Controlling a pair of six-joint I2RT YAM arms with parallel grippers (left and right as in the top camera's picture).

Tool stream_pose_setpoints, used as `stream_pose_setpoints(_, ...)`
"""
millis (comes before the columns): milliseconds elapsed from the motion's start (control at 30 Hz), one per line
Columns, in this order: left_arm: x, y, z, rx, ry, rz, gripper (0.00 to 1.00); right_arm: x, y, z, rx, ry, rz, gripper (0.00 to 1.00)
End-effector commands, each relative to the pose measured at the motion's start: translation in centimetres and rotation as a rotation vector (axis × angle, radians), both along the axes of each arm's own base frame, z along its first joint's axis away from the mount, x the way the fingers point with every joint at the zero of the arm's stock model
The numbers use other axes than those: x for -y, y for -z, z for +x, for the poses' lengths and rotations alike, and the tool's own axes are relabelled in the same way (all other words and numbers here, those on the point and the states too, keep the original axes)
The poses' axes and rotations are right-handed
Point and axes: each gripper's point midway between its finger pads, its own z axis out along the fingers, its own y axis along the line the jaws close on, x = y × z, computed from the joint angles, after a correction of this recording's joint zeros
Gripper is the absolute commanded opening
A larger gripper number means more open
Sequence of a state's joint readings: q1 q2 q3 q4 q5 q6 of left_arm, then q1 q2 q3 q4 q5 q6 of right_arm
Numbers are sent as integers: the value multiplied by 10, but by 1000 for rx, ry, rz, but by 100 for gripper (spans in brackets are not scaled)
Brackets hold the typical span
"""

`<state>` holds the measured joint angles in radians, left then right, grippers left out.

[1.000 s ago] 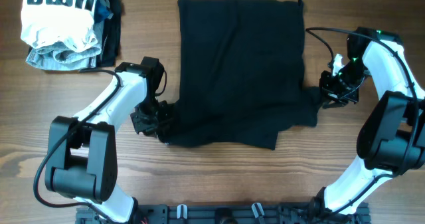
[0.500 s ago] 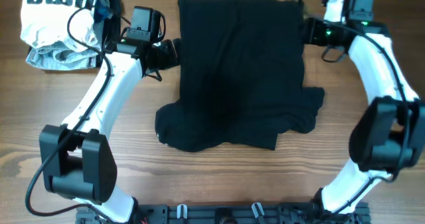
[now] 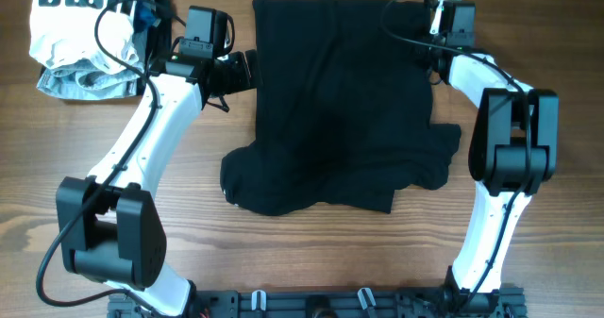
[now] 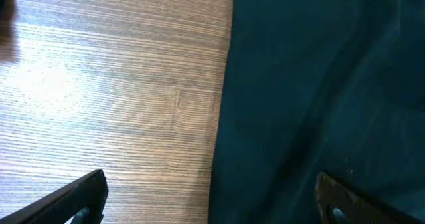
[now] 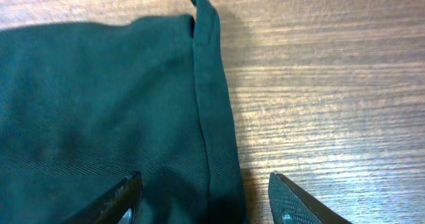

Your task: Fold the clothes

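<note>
The clothes (image 3: 340, 101) lie spread mid-worktop (image 3: 311, 261), near hem rumpled. The right fingers (image 5: 292, 201) have swung inward to the far right corner. Only the wrist views show them and the left fingers (image 4: 80, 196) spread, straddling the edges.

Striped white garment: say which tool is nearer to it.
Left. The left tool is at the black garment's left edge, on the striped white garment's side; the right tool is at the opposite edge.

Robot lab bench: wood-grain table (image 3: 311, 261), white left arm (image 3: 156, 120) and right arm (image 3: 510, 148), black base rail (image 3: 311, 305)
</note>
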<state>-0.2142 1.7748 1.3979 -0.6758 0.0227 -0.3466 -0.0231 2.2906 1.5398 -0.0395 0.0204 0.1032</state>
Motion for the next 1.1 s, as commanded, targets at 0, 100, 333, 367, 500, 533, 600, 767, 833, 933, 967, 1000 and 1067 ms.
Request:
stream_pose_setpoints(0, -3, -4, 2, 11, -33, -5, 100, 3, 10, 1, -8, 18, 1, 43)
stream_pose_setpoints(100, -3, -4, 2, 13, -33, -6, 95, 3, 11, 1, -12, 18, 1, 4)
stream_pose_setpoints(333, -3, -4, 2, 13, -39, -10, 91, 43, 17, -15, -83, 205, -53, 4)
stream_pose_setpoints(367, -3, -4, 2, 13, -39, -10, 91, 58, 17, -21, -117, 255, -33, 4)
stream_pose_setpoints(500, -2, -4, 2, 8, -59, -27, 92, 168, 12, -63, -241, 499, 44, 4)
stream_pose_setpoints(533, 0, -4, 2, 6, -54, -35, 92, 189, 12, -74, -256, 532, 77, 4)
stream_pose_setpoints(600, 5, 0, -2, -12, -37, -61, 93, 226, 13, -96, -265, 600, 211, 4)
stream_pose_setpoints(767, 20, 44, -11, -130, 15, -116, 100, 217, -34, -82, -177, 462, 393, 64)
stream_pose_setpoints(833, 37, 71, -10, -187, 55, -192, 100, 210, -77, -71, -106, 426, 376, 83)
stream_pose_setpoints(933, 73, 103, -26, -277, 181, -262, 94, 182, -155, -63, 17, 300, 332, 92)
stream_pose_setpoints(967, 79, 108, -33, -294, 215, -241, 93, 172, -170, -66, 27, 284, 328, 92)
stream_pose_setpoints(1000, 82, 112, -40, -309, 234, -215, 91, 166, -176, -67, 30, 272, 325, 92)
stream_pose_setpoints(1067, 88, 117, -52, -339, 251, -163, 79, 150, -181, -69, 14, 234, 313, 86)
